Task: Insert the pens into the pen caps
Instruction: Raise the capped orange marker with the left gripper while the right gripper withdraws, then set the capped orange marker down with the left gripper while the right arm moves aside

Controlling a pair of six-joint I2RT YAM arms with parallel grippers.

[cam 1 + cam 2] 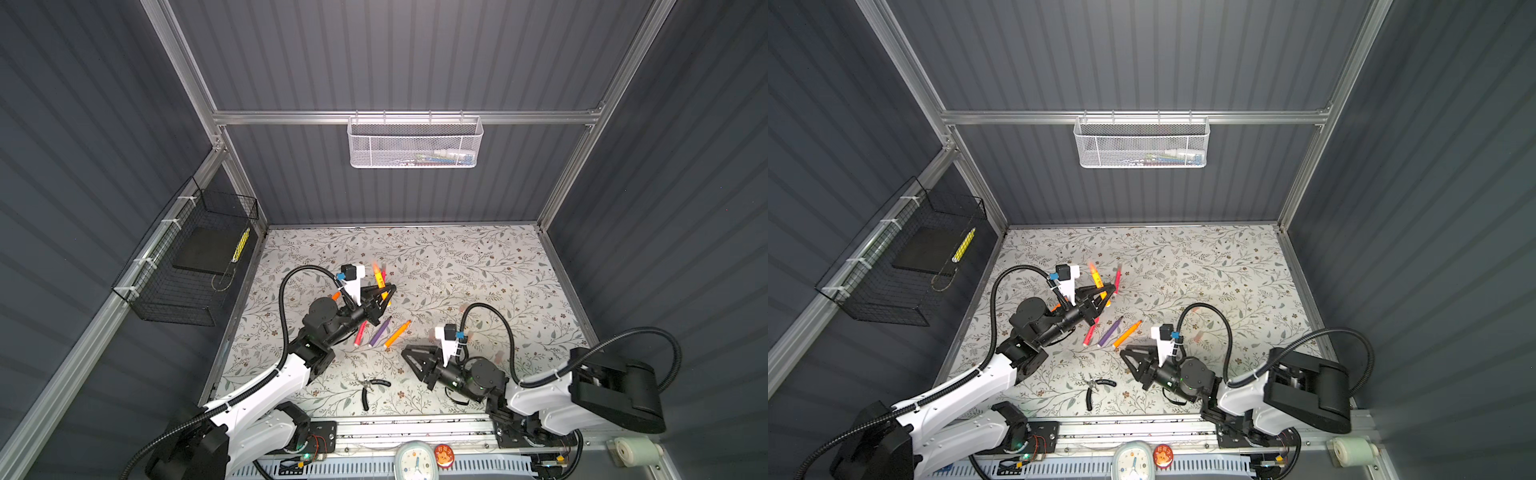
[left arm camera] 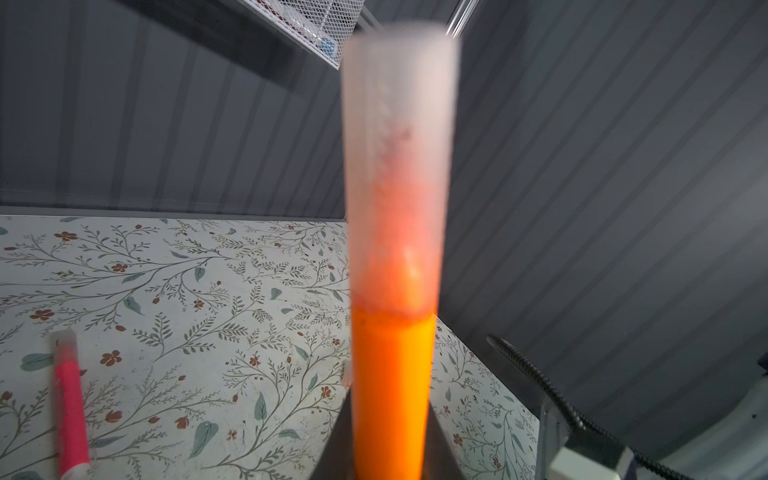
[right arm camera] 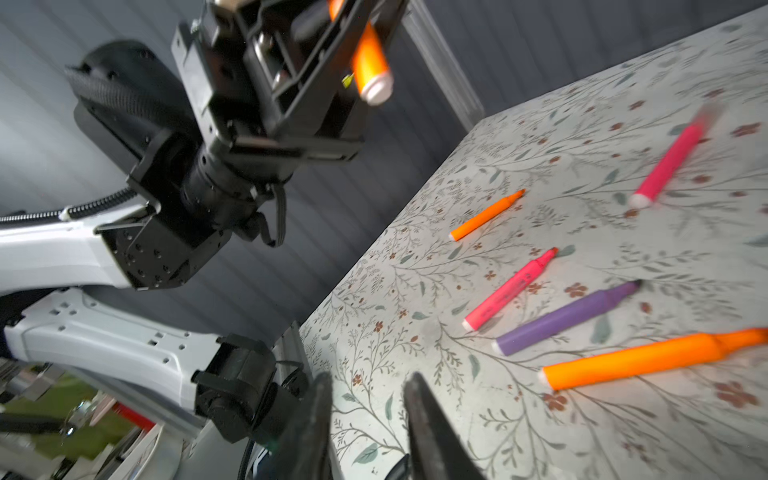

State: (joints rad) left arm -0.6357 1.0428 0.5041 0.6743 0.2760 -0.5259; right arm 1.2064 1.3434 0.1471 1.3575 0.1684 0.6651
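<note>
My left gripper (image 1: 384,293) (image 1: 1106,293) is raised above the table's left middle, shut on an orange pen (image 2: 390,395) (image 1: 378,277). A translucent pale pen cap (image 2: 399,166) covers that pen's tip. A capped pink pen (image 2: 70,415) (image 3: 669,162) lies beyond it. Uncapped on the table lie a pink pen (image 1: 360,332), a purple pen (image 1: 380,331) and an orange pen (image 1: 397,333), side by side, and a smaller orange pen (image 3: 486,216). My right gripper (image 1: 405,353) (image 3: 368,386) hovers open and empty, just right of them. Loose caps are too faint to pick out.
Black-handled pliers (image 1: 370,388) lie near the table's front edge. A black wire basket (image 1: 191,266) hangs on the left wall and a white mesh basket (image 1: 415,143) on the back rail. Walls enclose the floral table (image 1: 478,266).
</note>
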